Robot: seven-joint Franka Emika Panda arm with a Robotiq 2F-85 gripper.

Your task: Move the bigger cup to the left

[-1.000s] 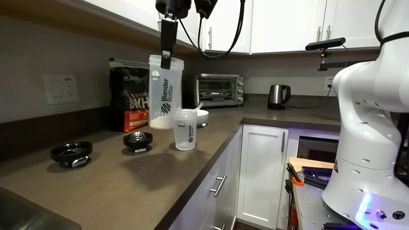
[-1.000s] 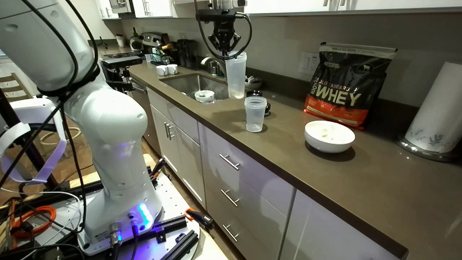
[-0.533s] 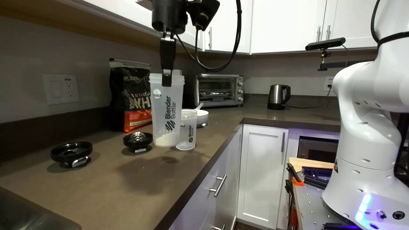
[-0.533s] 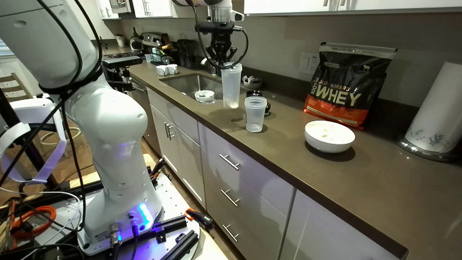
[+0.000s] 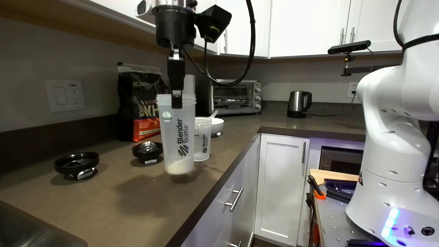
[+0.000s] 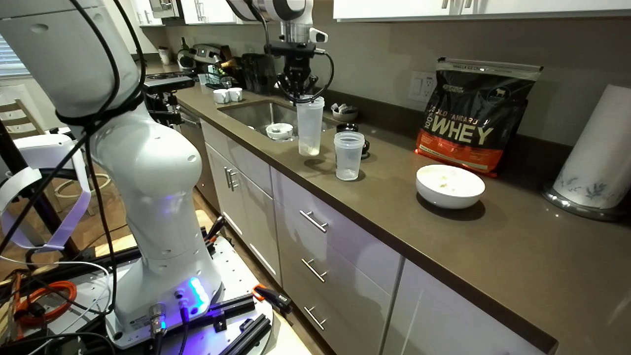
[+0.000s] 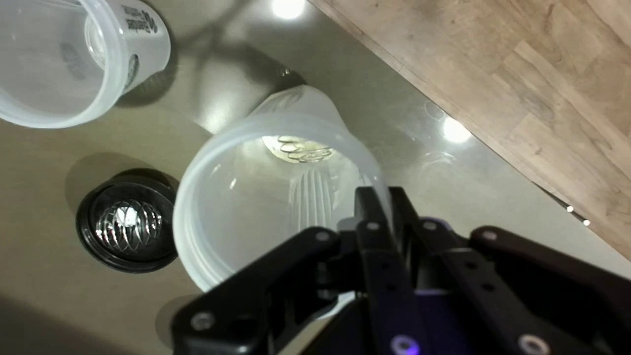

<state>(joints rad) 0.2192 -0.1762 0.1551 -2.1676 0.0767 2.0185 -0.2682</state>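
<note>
The bigger cup is tall, tapered and translucent with dark print and pale powder at its bottom. It shows in both exterior views (image 5: 178, 140) (image 6: 310, 128) and, from above, in the wrist view (image 7: 236, 212). My gripper (image 5: 177, 101) is shut on the cup's rim, with one finger inside and one outside, as the wrist view (image 7: 387, 207) shows. The cup hangs upright, slightly above the counter (image 5: 137, 199), with its shadow under it. The shorter cup (image 6: 348, 158) stands on the counter beside it, partly hidden behind it in an exterior view (image 5: 203, 140).
Two black lids (image 5: 77, 163) (image 5: 147, 151) lie on the counter near the wall. A sink (image 6: 291, 116) is set into the counter beyond the held cup. A whey bag (image 6: 475, 118) and a white bowl (image 6: 449, 190) stand farther along. The counter's front edge (image 5: 205, 192) is near.
My gripper has come down with the bigger cup, closer to the counter. It has also shifted toward the sink, away from the shorter cup, which has not moved.
</note>
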